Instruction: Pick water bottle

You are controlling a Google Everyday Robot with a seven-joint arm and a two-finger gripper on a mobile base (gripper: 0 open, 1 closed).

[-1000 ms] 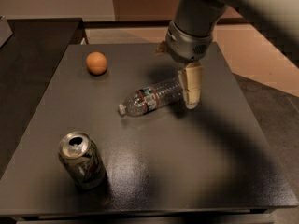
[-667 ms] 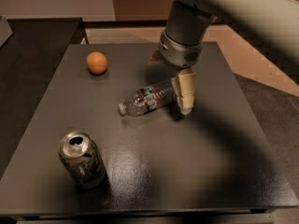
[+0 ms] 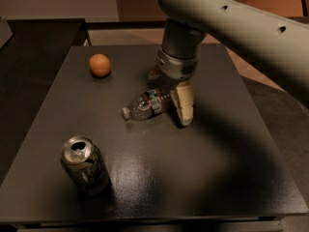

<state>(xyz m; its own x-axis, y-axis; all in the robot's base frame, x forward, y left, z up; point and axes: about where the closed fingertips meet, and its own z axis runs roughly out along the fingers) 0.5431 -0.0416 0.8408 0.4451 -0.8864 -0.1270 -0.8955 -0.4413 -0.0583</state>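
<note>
Water bottle (image 3: 147,104): lying sideways on the bench (image 3: 217,153)
End effector (image 3: 170,96): hanging released, straddling the bottle's base

— Where's the water bottle (image 3: 145,104)?
— On its side, clear and ribbed with a dark label. The gripper (image 3: 170,92) stands over its base, fingers spread either side. The white cap points away from the gripper.

The scene is dim and warm-toned, lit from above. The dark bench (image 3: 58,124) carries a soft sheen toward 6 o'clock, beside the can (image 3: 84,164), whose rim glints. The tool (image 3: 170,99), near centre at the water bottle (image 3: 145,104), throws with its arm a broad shadow toward 4 o'clock. The background at 12 o'clock glows orange-brown.
</note>
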